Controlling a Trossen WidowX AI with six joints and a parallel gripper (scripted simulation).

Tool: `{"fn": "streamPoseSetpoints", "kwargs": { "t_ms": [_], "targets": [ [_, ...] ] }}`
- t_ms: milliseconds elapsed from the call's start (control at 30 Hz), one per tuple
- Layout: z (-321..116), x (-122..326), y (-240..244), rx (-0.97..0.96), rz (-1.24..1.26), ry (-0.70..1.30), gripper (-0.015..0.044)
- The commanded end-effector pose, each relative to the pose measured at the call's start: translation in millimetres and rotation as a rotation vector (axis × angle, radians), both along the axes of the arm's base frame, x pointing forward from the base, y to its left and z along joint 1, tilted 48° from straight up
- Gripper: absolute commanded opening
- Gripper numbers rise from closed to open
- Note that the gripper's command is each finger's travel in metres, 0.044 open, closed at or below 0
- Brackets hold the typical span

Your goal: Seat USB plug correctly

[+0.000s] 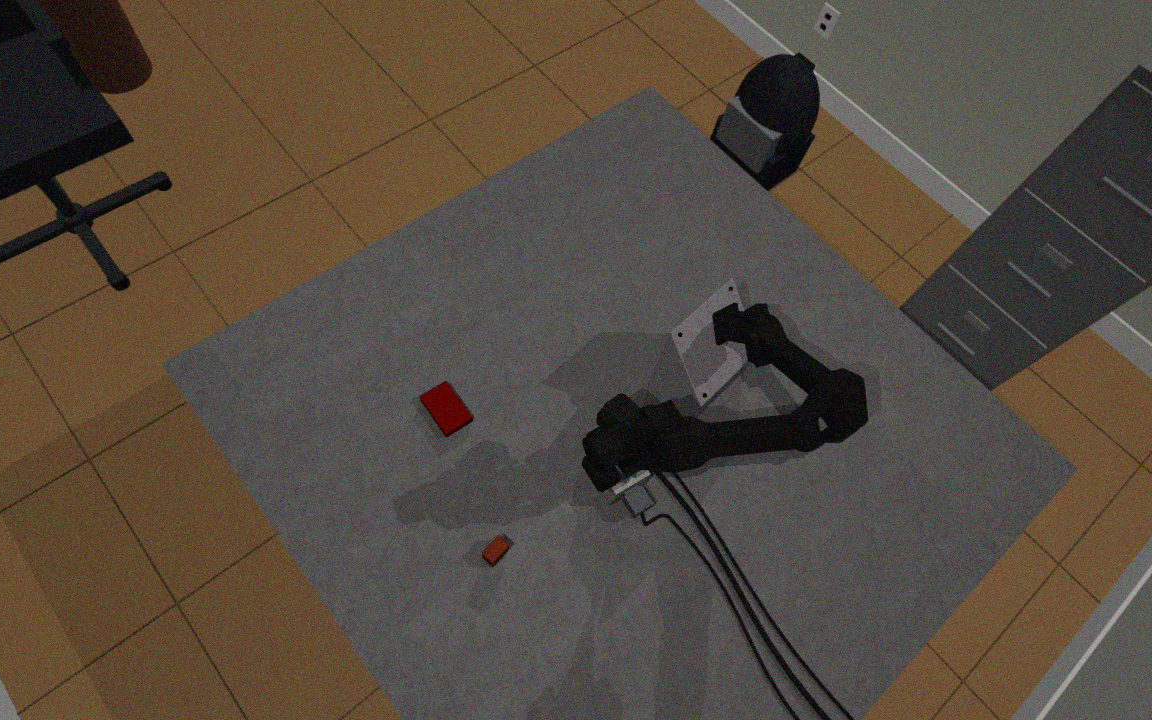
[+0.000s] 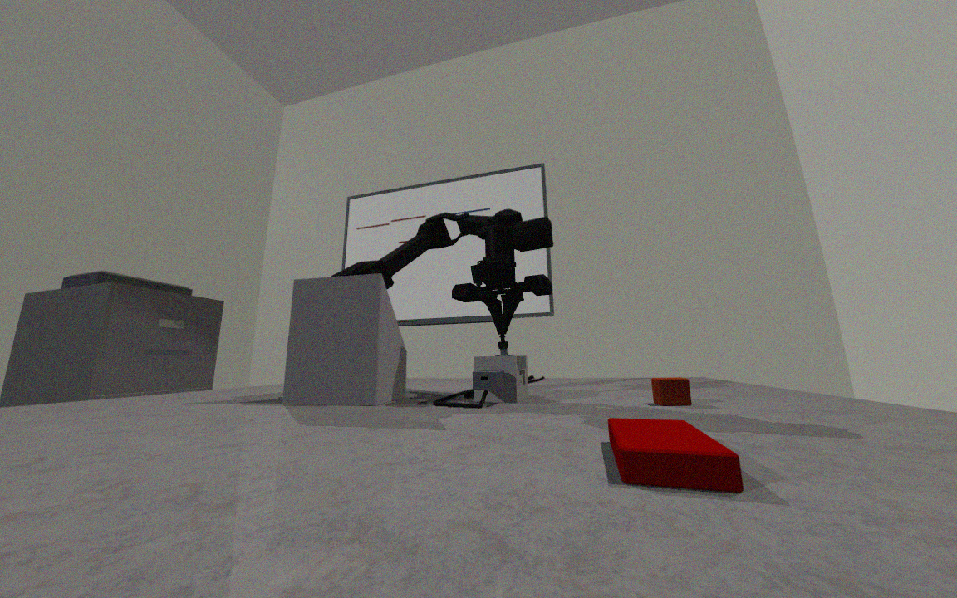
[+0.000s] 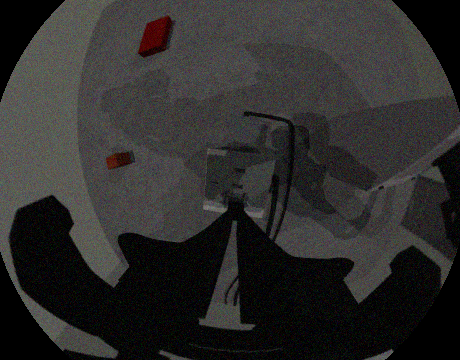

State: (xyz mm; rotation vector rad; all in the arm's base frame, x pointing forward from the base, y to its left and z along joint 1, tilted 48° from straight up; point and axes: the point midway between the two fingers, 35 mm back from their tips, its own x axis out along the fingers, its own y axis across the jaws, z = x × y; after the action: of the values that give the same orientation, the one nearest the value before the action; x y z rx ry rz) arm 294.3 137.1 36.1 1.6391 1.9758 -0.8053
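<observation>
My claw point(image 2: 502, 334) point(image 3: 236, 214) pinches the plug point(image 2: 503, 345) point(image 3: 236, 196) above the power cube point(image 1: 630, 483) point(image 2: 493, 363) point(image 3: 217, 175). The plug's long axis stands upright, metal end pointing down at the cube's top; I can't tell whether its tip is inside, or which way its flat faces are turned. Well apart from the cube lie an orange block point(image 1: 495, 549) point(image 2: 670, 391) point(image 3: 119, 160) and, farther, a red block point(image 1: 446, 409) point(image 2: 675, 455) point(image 3: 155, 36).

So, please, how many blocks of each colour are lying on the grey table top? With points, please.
Red block point(image 1: 446, 408) point(image 2: 674, 457) point(image 3: 155, 36): 1
Orange block point(image 1: 495, 549) point(image 2: 669, 391) point(image 3: 119, 160): 1
Total: 2
</observation>
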Motion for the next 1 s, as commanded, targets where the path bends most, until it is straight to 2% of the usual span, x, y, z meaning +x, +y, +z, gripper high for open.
{"fn": "streamPoseSetpoints", "kwargs": {
  "t_ms": [0, 967],
  "targets": [
    [2, 1, -2, -0.004, 0.003, -0.006, 0.0000],
    [13, 4, -14, 0.001, 0.011, -0.014, 0.0000]
  ]
}}
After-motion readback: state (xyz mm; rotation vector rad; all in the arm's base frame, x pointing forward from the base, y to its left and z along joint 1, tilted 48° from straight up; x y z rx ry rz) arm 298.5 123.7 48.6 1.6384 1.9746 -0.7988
